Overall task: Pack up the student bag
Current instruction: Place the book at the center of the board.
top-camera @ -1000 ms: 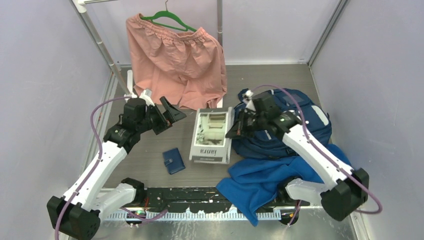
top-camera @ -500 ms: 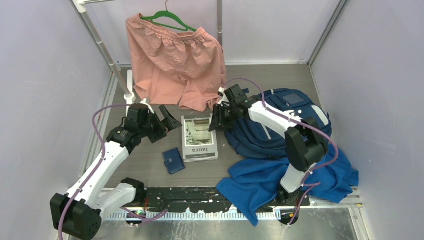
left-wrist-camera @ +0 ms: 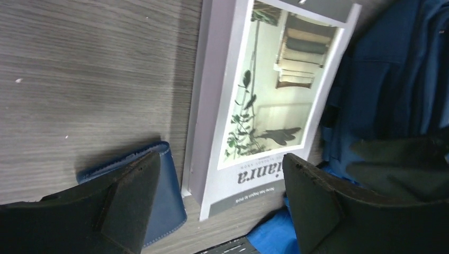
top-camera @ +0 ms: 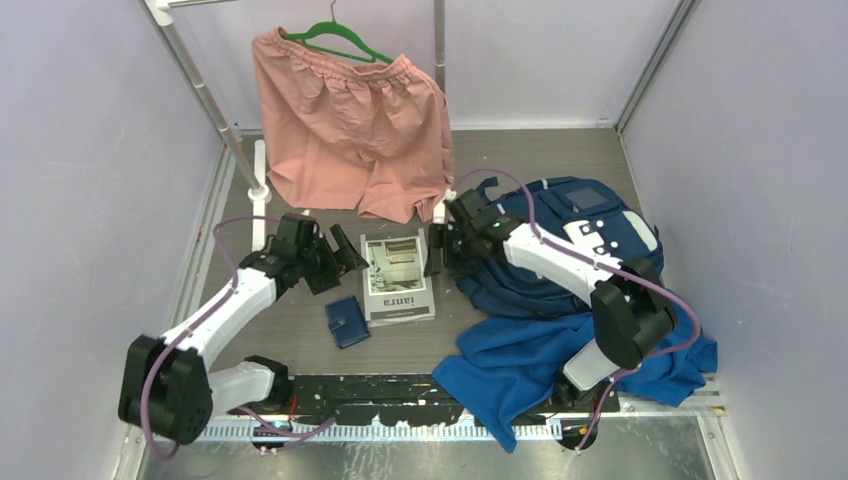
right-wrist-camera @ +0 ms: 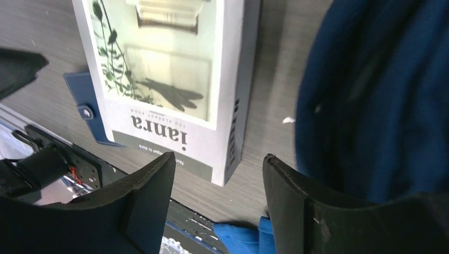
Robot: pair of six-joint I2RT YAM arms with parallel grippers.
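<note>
Nearest, on the right, a royal-blue cloth lies crumpled at the table's front edge. Left of it a small navy wallet lies flat, just beside the near left corner of a white book titled "ianra", which lies cover up. The left gripper hangs over the book's left edge and the wallet, its jaws spread wide with nothing between them. The right gripper is at the book's far right corner, jaws parted and holding nothing. It may brush the bag's edge, though the view is too dark to be sure. The student bag lies on the far right, its near side meeting the cloth. Farthest, pink shorts hang from a green hanger.
</note>
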